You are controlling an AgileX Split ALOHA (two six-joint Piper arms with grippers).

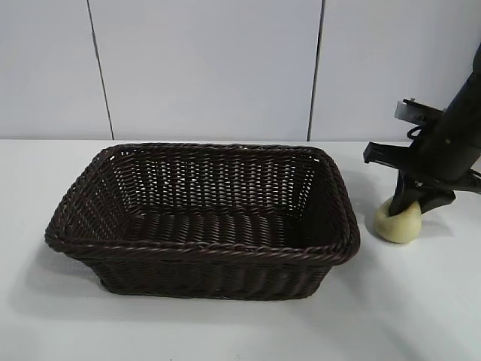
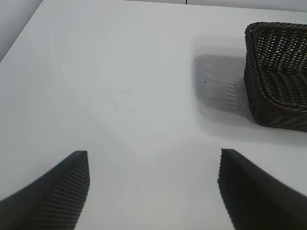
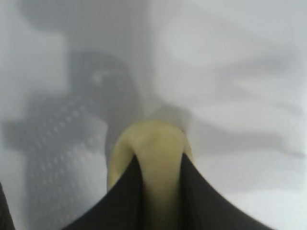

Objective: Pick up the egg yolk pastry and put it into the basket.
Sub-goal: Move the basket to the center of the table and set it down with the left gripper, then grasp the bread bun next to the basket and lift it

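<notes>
Right pincer [image 1: 409, 212] clenched on the egg yolk pastry [image 1: 398, 222] beside the basket [image 1: 201, 248], ready for lifting; left pincer [image 2: 153, 191] idles spread

One basket [image 1: 203, 226], one egg yolk pastry [image 1: 398, 222]

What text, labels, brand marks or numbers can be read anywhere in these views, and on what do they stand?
None: no view shows any readable text.
The basket: plain dark wicker, no tag.
The egg yolk pastry: no stamp or mark visible.
The right pincer, closed on the pastry: plain black, no lettering visible.
The left pincer, open over the table: no markings.
</notes>
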